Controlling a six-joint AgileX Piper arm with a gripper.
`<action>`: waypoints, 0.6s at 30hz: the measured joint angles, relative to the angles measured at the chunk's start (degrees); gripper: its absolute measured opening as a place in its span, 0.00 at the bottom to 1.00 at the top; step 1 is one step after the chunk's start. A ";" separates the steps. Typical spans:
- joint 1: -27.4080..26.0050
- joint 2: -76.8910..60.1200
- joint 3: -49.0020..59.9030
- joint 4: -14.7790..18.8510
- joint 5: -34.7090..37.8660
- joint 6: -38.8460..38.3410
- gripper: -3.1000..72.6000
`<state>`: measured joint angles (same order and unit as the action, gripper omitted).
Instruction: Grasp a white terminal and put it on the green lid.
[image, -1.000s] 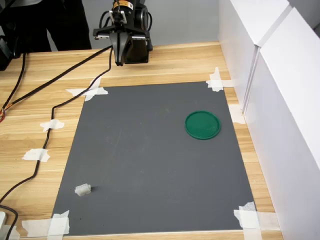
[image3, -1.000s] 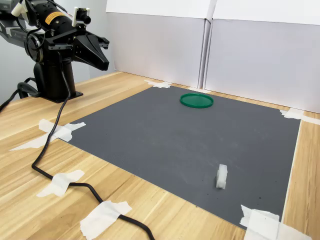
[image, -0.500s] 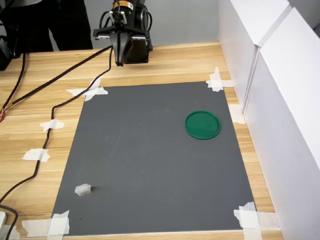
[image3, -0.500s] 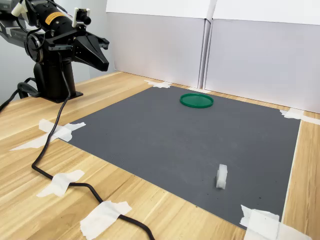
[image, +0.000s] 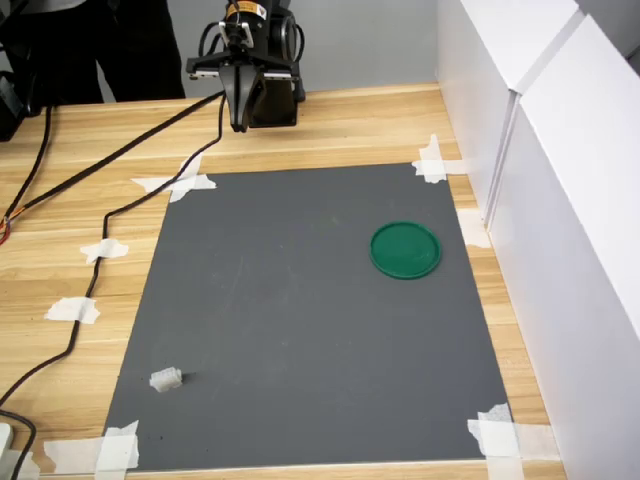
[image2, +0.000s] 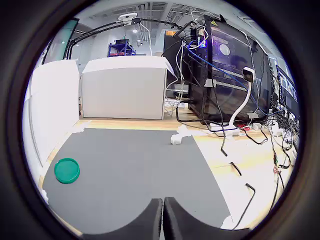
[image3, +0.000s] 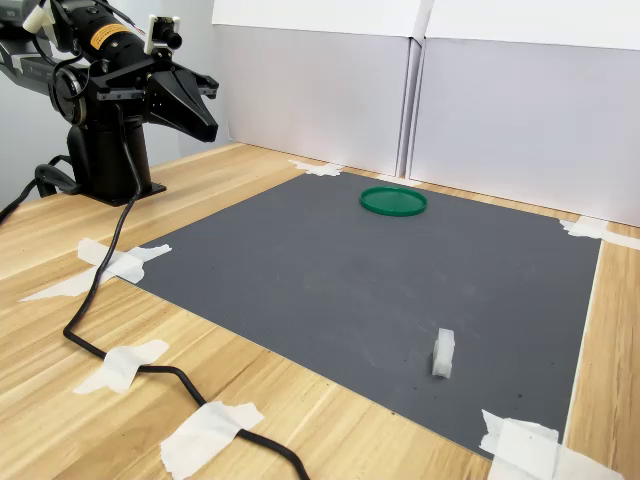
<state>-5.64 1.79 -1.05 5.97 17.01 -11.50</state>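
fingers (image2: 162, 220): pressed together, empty | white terminal (image: 166, 379): well apart, on mat's far corner

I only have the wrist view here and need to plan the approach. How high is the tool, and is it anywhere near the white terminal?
Observer: In the second exterior view the tool hangs well above the wooden table, next to the arm's base. The white terminal is far off, near the gray mat's opposite corner.
Operator: Is the terminal lying flat?
Observer: In the second exterior view it lies on its side.
Operator: Which way to the green lid from it?
Observer: In the first exterior view the green lid lies toward the first exterior view's right, by the white wall; the terminal sits at the mat's lower left corner.
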 joint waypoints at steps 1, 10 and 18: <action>0.00 0.00 0.00 0.00 0.00 0.00 0.02; 0.00 2.22 -2.29 0.00 0.05 0.00 0.02; 0.00 10.93 -10.13 -0.02 1.12 0.00 0.02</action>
<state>-5.64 12.73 -11.19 5.96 18.13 -11.50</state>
